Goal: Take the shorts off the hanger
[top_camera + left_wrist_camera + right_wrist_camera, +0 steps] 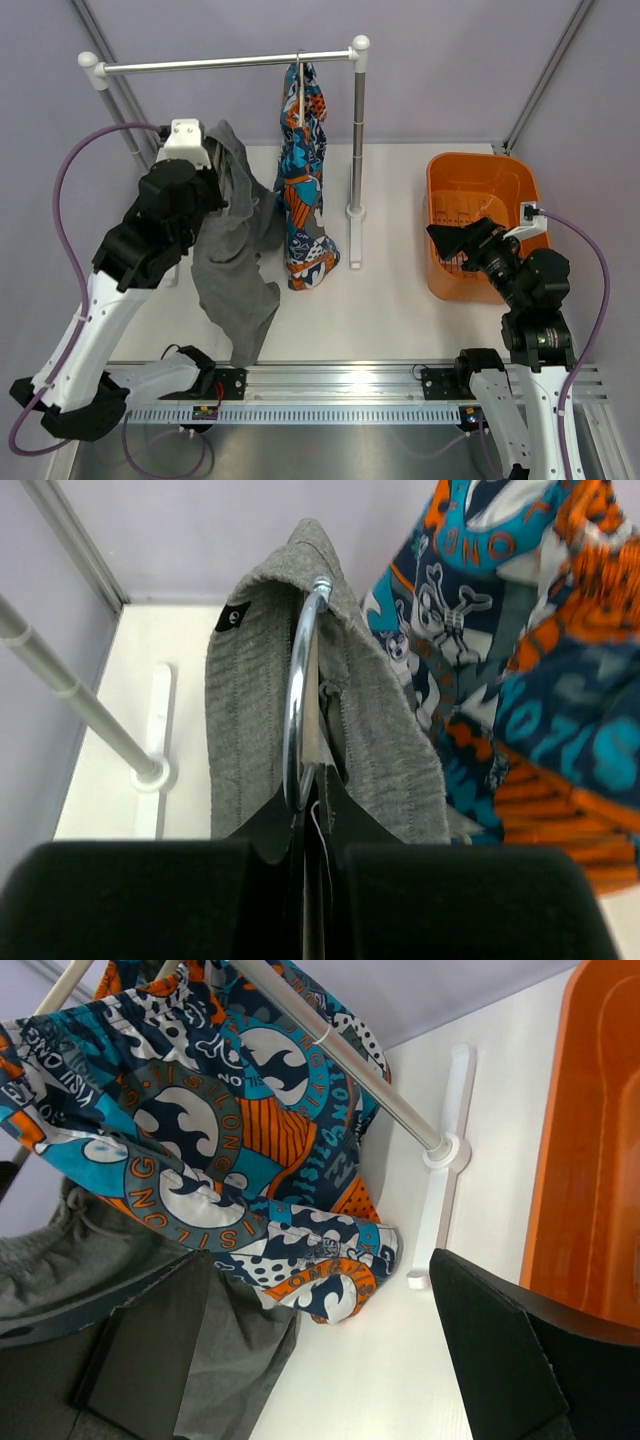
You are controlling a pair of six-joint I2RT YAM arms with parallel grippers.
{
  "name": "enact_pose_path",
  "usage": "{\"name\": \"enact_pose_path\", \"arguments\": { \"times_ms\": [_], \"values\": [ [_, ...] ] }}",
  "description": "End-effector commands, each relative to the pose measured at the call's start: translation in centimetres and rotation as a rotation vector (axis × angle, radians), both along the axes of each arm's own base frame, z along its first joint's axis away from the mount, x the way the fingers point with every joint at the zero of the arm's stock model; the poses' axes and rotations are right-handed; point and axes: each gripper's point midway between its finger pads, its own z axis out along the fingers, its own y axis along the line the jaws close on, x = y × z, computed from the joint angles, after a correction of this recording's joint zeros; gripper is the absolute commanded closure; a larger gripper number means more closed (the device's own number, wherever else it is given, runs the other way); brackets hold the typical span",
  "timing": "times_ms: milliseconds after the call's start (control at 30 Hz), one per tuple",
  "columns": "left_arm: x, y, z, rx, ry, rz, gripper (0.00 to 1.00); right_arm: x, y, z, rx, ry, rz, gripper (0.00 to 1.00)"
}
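Note:
The shorts (303,180), printed in teal, orange, white and black, hang from the rack's rail on a thin hanger (299,95) seen edge-on; their lower end rests on the table. They also show in the right wrist view (220,1130) and the left wrist view (520,660). My left gripper (310,790) is left of the shorts (215,175) and shut on a second hanger's neck, just below its metal hook (297,680). Grey cloth (250,710) drapes over that hanger. My right gripper (320,1360) is open and empty, raised well above the table by the basket (455,240).
A metal rack (357,130) with white feet stands at the back. An orange basket (500,180) sits at the right. The grey cloth (235,280) hangs down to the table's near edge, beside the shorts.

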Motion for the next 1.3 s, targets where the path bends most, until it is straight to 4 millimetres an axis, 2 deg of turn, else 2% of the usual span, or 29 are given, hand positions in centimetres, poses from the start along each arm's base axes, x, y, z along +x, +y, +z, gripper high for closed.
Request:
{"name": "enact_pose_path", "arguments": {
  "times_ms": [0, 33, 100, 133, 200, 233, 300, 333, 433, 500, 667, 733, 800, 867, 900, 933, 967, 1000, 1033, 1067, 1133, 1267],
  "values": [
    [-2.3, -0.7, -0.2, -0.084, -0.020, -0.090, 1.00, -0.4, 1.0, 1.2, -0.019, -0.071, 0.075, 0.01],
    [-3.1, -2.0, -1.0, -0.102, 0.003, -0.177, 1.00, -0.4, 1.2, 1.2, -0.018, -0.069, 0.087, 0.00],
    [-4.8, -3.1, -2.8, -0.115, 0.040, -0.278, 1.00, -0.2, 1.4, 0.9, -0.012, -0.055, 0.098, 0.01],
    [-5.8, -4.2, -3.5, -0.130, 0.064, -0.362, 1.00, -0.2, 1.6, 0.9, -0.007, -0.050, 0.111, 0.01],
    [-7.5, -5.1, -4.9, -0.150, 0.093, -0.449, 1.00, -0.1, 2.0, 0.9, 0.009, -0.031, 0.137, 0.01],
    [-8.7, -6.6, -5.2, -0.173, 0.105, -0.549, 1.00, -0.4, 2.5, 1.2, 0.017, -0.035, 0.174, 0.01],
    [-10.7, -8.0, -5.6, -0.185, 0.112, -0.689, 1.00, -0.4, 3.2, 1.6, 0.031, -0.039, 0.215, 0.01],
    [-12.6, -9.2, -6.0, -0.201, 0.121, -0.800, 1.00, -0.8, 3.6, 1.9, 0.037, -0.045, 0.252, 0.01],
    [-15.2, -10.8, -6.9, -0.202, 0.148, -0.972, 1.00, -1.7, 4.4, 3.0, 0.060, -0.076, 0.312, 0.01],
    [-16.1, -11.6, -7.4, -0.196, 0.171, -1.035, 1.00, -2.4, 4.9, 3.9, 0.082, -0.101, 0.349, 0.02],
    [-15.0, -14.1, -8.7, -0.169, 0.197, -1.013, 1.00, -3.6, 5.6, 4.7, 0.067, -0.107, 0.389, 0.05],
    [-15.0, -15.5, -8.4, -0.162, 0.174, -1.025, 1.00, -3.5, 5.7, 4.4, 0.057, -0.092, 0.379, 0.06],
    [-14.7, -17.0, -8.8, -0.149, 0.188, -1.034, 1.00, -3.8, 6.6, 4.1, 0.057, -0.075, 0.414, 0.07],
    [-14.6, -18.4, -8.7, -0.125, 0.170, -1.037, 1.00, -3.2, 7.2, 3.5, 0.053, -0.037, 0.410, 0.09],
    [-14.6, -19.6, -9.1, -0.103, 0.183, -1.043, 1.00, -3.9, 8.5, 3.0, 0.038, -0.012, 0.465, 0.09],
    [-13.9, -20.0, -9.1, -0.087, 0.170, -1.011, 1.00, -2.8, 8.8, 2.5, 0.020, 0.017, 0.431, 0.10],
    [-13.7, -20.4, -9.2, -0.073, 0.170, -1.007, 1.00, -2.7, 9.4, 2.2, 0.003, 0.033, 0.429, 0.11],
    [-13.0, -20.7, -9.3, -0.059, 0.164, -0.977, 1.00, -3.5, 10.8, 1.4, -0.028, 0.062, 0.478, 0.11],
    [-12.2, -21.2, -9.3, -0.045, 0.162, -0.945, 1.00, -2.7, 10.7, 1.5, -0.050, 0.070, 0.422, 0.12],
    [-11.5, -21.2, -9.4, -0.034, 0.161, -0.917, 1.00, -2.2, 11.1, 0.6, -0.077, 0.107, 0.408, 0.13],
    [-9.8, -21.1, -9.2, -0.012, 0.149, -0.827, 1.00, -2.0, 11.3, -0.2, -0.133, 0.144, 0.368, 0.14],
    [-8.4, -21.0, -8.0, -0.004, 0.129, -0.749, 1.00, -0.9, 11.8, -2.2, -0.221, 0.218, 0.314, 0.16]
  ]
}}
